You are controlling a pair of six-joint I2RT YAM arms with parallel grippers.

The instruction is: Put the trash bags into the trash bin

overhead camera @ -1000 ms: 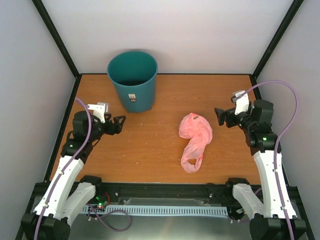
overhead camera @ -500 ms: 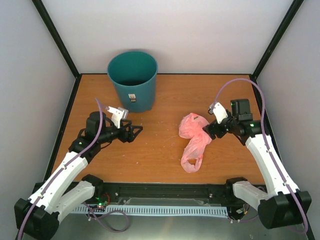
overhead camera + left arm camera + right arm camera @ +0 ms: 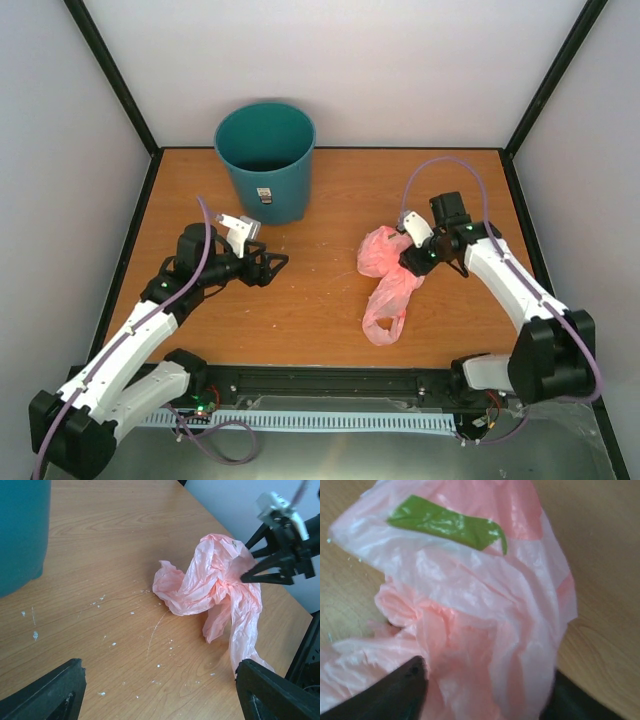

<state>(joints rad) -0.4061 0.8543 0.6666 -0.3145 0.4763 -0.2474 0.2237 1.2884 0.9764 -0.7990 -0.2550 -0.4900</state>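
**Both arms reaching in; right gripper astride the pink bag**

Nearest the arms' bases, the bag lies crumpled on the table, to the right of the bin and nearer the camera than it. Its loose tail trails toward the near edge. The bag's place matches that of the frames one second and half a second earlier.

The left gripper sits in front of the bin. It has come in from the left since one second ago and has barely shifted in the last half second. Its fingers are spread wide and hold nothing.

The right gripper stood well right of the bag one second ago. It now reaches the bag's upper right part, its jaws parted with plastic between them and not closed on it.

A green patch marks the bag, with no legible writing on it.

Farthest back, the bin stands upright with the bag outside it. The print on its small white label is too small to read.
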